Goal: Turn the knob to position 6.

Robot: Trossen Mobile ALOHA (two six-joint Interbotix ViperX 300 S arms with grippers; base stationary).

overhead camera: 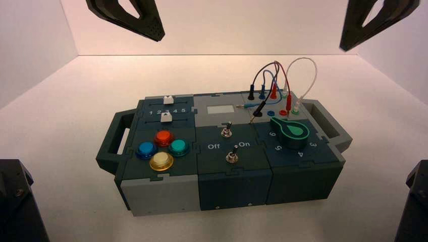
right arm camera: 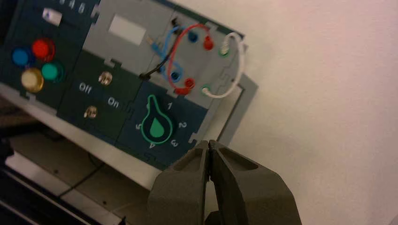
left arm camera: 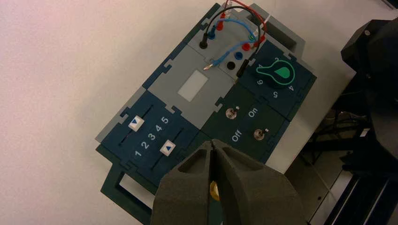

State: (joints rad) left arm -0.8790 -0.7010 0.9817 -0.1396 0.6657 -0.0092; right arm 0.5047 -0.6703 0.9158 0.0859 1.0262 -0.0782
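The knob (overhead camera: 291, 132) is a dark teal dial with a green teardrop face, on the box's right near block. Its pointed tip aims toward the far left, a little past the white 6 (overhead camera: 272, 134). In the left wrist view the knob (left arm camera: 277, 73) shows the 6 (left arm camera: 260, 82) just beside its tip. In the right wrist view the knob (right arm camera: 156, 124) has its tip between 5 and 1, and the 6 is not legible there. My left gripper (overhead camera: 154, 30) and right gripper (overhead camera: 351, 40) hang high above the box's near side. Both are shut with nothing held, the left gripper (left arm camera: 213, 140) and the right gripper (right arm camera: 208, 142).
The box (overhead camera: 161, 191) also bears several round push buttons (overhead camera: 161, 149), two metal toggle switches (overhead camera: 231, 156) marked Off and On, two white sliders (overhead camera: 166, 117), and looped wires (overhead camera: 275, 75) plugged in behind the knob. Dark handles (overhead camera: 113, 141) stick out at both ends.
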